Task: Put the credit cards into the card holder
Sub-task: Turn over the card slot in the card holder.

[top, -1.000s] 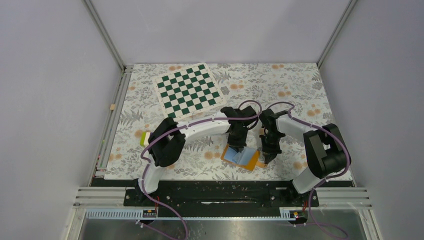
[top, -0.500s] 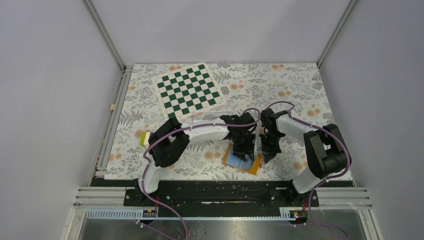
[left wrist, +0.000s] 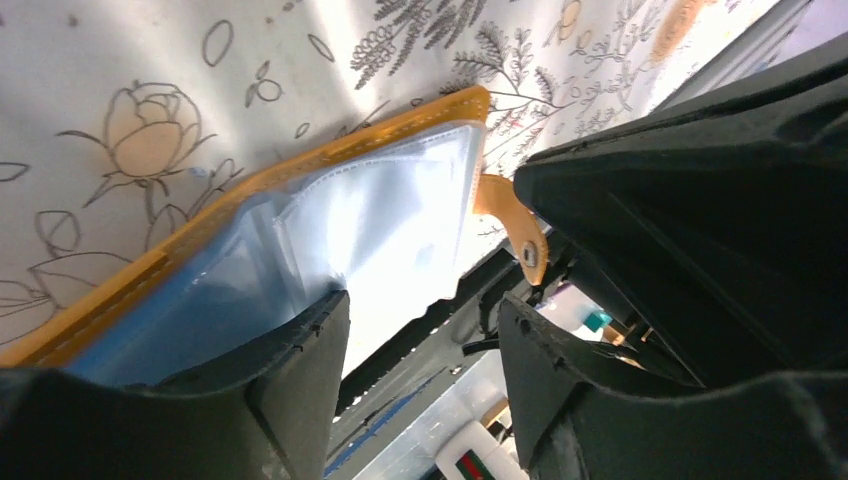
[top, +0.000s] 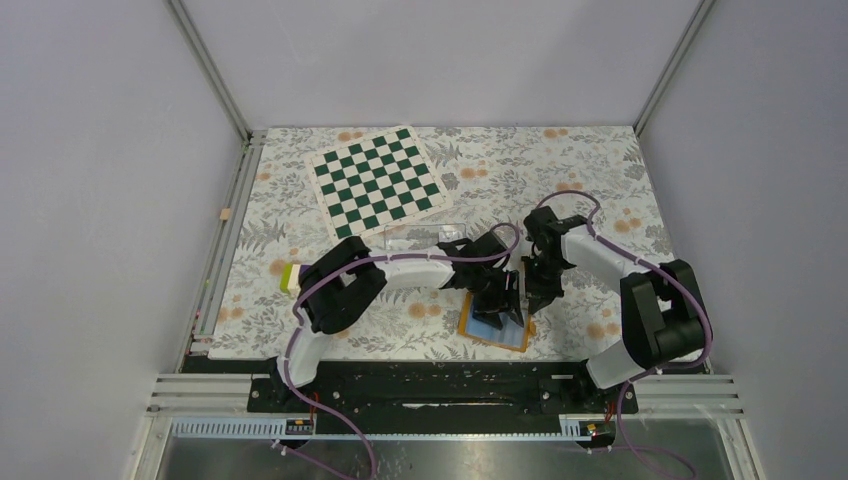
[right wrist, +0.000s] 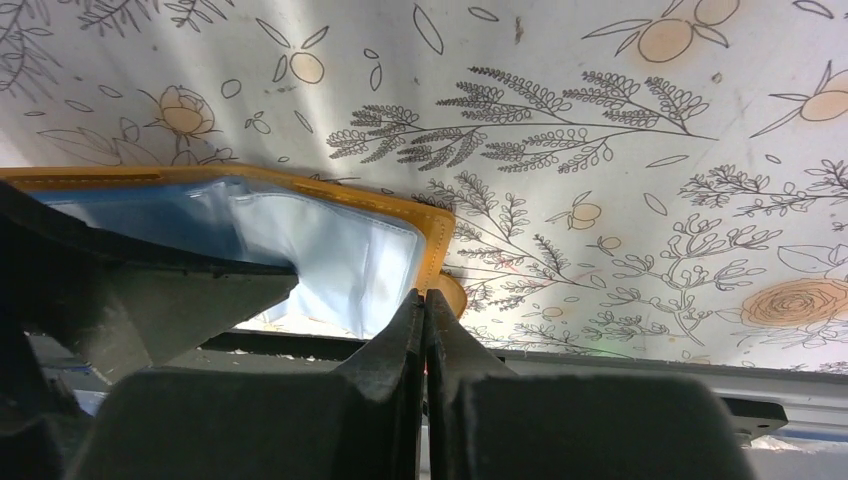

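The card holder [top: 495,326] lies open near the table's front edge, orange outside and light blue inside with clear sleeves. It also shows in the left wrist view [left wrist: 300,225] and the right wrist view [right wrist: 330,245]. My left gripper [top: 497,297] is open over it, and one finger [left wrist: 300,385] rests on the blue inside. My right gripper [top: 535,292] is shut, its tips just over the holder's orange right edge [right wrist: 432,250] beside the snap tab [left wrist: 515,225]. No credit card shows in any view.
A green and white chessboard [top: 377,180] lies at the back left. A clear plastic box [top: 420,235] stands behind the left arm. A yellow-green object [top: 288,277] and a small wooden block [top: 226,214] lie at the left. The table's front rail [top: 440,375] is close.
The card holder has slid right and turned, now squarer to the front edge. The left gripper moved right with it, the left arm stretching further across.
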`<control>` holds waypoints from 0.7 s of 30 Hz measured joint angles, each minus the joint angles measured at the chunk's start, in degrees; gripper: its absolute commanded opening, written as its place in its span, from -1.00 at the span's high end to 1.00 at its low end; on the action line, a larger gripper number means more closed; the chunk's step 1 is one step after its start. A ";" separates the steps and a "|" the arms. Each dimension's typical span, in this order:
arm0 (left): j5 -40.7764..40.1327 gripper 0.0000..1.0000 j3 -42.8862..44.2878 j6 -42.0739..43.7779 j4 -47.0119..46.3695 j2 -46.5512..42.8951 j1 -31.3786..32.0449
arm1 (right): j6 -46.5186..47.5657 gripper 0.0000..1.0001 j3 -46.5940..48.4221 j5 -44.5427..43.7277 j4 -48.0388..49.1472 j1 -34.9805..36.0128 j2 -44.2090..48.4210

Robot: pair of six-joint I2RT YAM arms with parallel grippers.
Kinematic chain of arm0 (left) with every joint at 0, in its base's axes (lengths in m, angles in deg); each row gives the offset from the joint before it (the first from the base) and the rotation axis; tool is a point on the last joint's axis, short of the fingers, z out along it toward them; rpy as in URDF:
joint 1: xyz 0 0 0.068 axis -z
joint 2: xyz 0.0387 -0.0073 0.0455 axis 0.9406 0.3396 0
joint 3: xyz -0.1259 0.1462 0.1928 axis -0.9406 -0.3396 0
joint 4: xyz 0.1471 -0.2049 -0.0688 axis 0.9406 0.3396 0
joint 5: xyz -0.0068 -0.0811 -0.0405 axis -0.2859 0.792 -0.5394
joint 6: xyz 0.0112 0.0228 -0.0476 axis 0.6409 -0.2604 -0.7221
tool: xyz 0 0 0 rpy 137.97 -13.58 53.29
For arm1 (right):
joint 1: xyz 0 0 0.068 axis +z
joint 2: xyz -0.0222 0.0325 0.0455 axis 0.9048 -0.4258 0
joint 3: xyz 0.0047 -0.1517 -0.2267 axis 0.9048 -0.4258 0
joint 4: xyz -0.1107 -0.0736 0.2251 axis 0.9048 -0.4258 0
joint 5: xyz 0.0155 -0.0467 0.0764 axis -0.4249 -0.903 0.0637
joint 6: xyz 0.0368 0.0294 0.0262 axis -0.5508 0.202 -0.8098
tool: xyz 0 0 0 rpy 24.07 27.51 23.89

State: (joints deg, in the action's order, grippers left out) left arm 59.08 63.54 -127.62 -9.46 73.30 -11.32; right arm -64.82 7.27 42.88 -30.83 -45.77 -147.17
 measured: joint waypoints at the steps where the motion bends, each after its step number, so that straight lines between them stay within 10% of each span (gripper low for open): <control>1: 0.57 -0.21 -0.59 -0.44 -1.09 0.00 -0.02 | 0.02 1.00 0.20 0.00 0.02 -0.11 0.22; 21: 5.31 -0.23 -5.55 -6.05 -18.16 0.68 0.37 | 1.03 1.00 2.38 0.92 -0.87 -1.97 2.99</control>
State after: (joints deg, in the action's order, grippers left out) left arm 64.39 57.98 -133.68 -27.62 73.98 -10.95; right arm -63.79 9.66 43.80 -31.71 -47.74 -144.17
